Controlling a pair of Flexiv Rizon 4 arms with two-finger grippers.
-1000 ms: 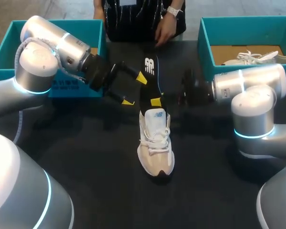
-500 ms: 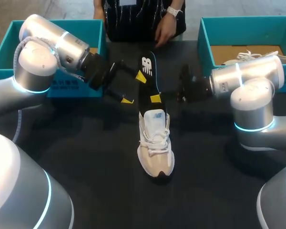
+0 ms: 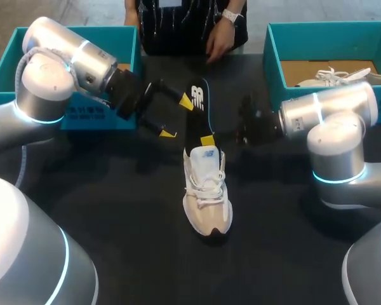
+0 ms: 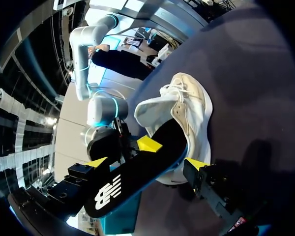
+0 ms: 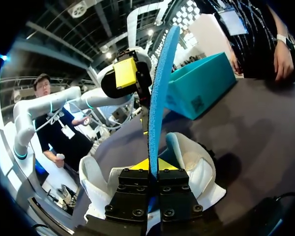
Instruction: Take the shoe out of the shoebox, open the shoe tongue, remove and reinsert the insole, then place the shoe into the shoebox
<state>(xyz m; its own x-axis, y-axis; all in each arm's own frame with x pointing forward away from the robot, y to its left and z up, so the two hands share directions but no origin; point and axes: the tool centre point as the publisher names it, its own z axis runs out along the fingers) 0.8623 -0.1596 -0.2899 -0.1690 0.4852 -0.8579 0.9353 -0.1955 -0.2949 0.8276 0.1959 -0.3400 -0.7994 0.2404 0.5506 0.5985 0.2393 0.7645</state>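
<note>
The insole (image 3: pixel 197 95) rises steeply from the shoe's (image 3: pixel 207 190) heel opening, its lower end clamped in the right gripper (image 3: pixel 207 138), the left gripper (image 3: pixel 178 117) spread open astride its top.

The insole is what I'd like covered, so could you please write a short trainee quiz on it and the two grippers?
1. Fill in: the left gripper, around the insole's upper part, is ___ (open or shut).
2. Which one holds the insole? A: the left gripper. B: the right gripper. C: neither.
3. True or false: the insole lies flat inside the shoe.
Key: 1 open; 2 B, its fingers are shut on the insole's lower part; 3 false, the insole stands up out of the shoe.
</note>
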